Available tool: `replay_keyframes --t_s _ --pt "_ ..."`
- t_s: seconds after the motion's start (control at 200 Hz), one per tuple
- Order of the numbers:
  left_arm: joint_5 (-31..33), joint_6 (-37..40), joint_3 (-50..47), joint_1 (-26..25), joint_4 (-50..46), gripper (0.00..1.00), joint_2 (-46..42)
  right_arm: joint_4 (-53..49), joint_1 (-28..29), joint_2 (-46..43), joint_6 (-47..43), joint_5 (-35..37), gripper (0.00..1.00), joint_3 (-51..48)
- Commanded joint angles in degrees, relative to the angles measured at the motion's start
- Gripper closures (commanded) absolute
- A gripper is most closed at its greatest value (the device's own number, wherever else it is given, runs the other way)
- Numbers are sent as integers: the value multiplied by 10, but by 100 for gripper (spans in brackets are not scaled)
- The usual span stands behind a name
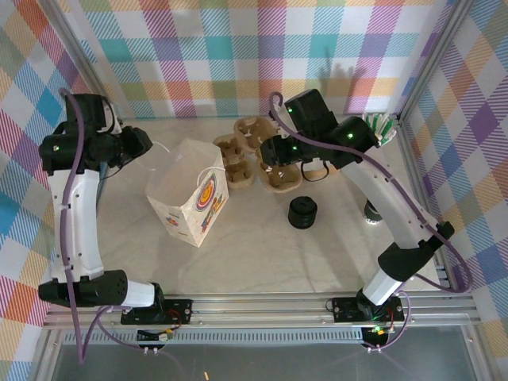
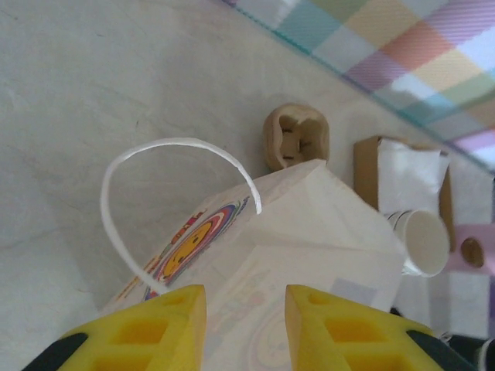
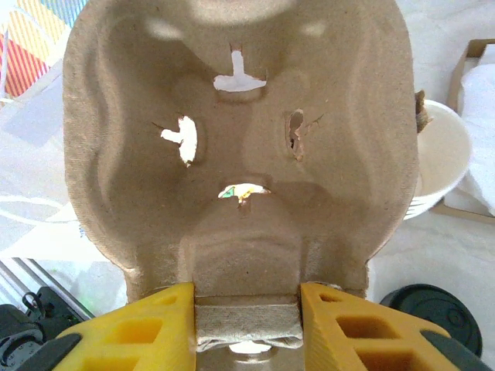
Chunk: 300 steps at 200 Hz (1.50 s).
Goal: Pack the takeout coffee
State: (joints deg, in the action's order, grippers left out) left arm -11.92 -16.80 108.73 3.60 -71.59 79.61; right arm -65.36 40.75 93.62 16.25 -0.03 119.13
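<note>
The takeout coffee is out of view. My right gripper (image 3: pixel 247 300) is shut on the edge flap of a brown pulp cup carrier (image 3: pixel 240 131), which is lifted off the table right of the bag; from above, the right gripper (image 1: pixel 274 161) holds that carrier (image 1: pixel 284 179). A white paper bag (image 1: pixel 189 194) with a rainbow smiley print stands open at centre left. My left gripper (image 2: pixel 246 300) hovers open just over the bag (image 2: pixel 309 224), beside its looped white handle (image 2: pixel 155 147), with nothing between the fingers. In the top view the left gripper (image 1: pixel 149 147) is at the bag's far left corner.
More pulp carriers (image 1: pixel 244 147) lie right of the bag. A squat stack of black lids (image 1: pixel 302 213) sits mid-table. A lidless white cup (image 3: pixel 445 154) lies beside a cardboard napkin box (image 2: pixel 402 166). Checked walls enclose the table on three sides.
</note>
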Motion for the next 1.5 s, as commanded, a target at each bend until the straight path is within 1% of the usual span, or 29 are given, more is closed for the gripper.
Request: replay_keyframes --t_s 0.0,0.15,0.265,0.395,0.565,0.655,0.81,0.905,1.09,1.16,1.185,1.25,1.315,1.39,1.495 --pt "-10 106 2 -14 24 68 10 -22 -4 -17 7 5 64 -7" --pt "-17 161 29 -22 -17 68 55 -34 -5 -15 10 -2 64 0" --pt "-23 178 15 -35 -22 66 67 -35 -5 -13 10 -4 64 6" --pt "18 183 -16 -42 -25 63 74 -36 -5 -11 12 -8 64 8" --pt "62 181 -36 -43 -24 63 82 -36 -4 -15 14 -10 64 5" --pt "71 186 -42 -42 -27 63 86 -34 -5 -20 17 -9 64 -3" --pt "58 191 -61 -43 -30 63 93 -31 -5 -24 17 -10 64 -8" --pt "50 188 -69 -43 -30 64 95 -30 -5 -25 18 -11 64 -8" --pt "43 181 -80 -46 -34 73 92 -33 -5 -22 19 -16 64 -5" --pt "43 178 -81 -47 -37 74 90 -32 -5 -21 18 -18 64 -3" --pt "44 177 -82 -48 -39 73 89 -32 -5 -20 18 -18 64 -2" --pt "44 174 -84 -50 -38 64 82 -32 -5 -18 17 -19 64 1" --pt "39 170 -86 -51 -35 59 75 -36 -5 -15 17 -21 64 7" --pt "32 167 -82 -53 -34 56 69 -36 -5 -12 17 -23 64 11" --pt "33 166 -86 -53 -31 56 65 -36 -5 -9 18 -27 64 10"
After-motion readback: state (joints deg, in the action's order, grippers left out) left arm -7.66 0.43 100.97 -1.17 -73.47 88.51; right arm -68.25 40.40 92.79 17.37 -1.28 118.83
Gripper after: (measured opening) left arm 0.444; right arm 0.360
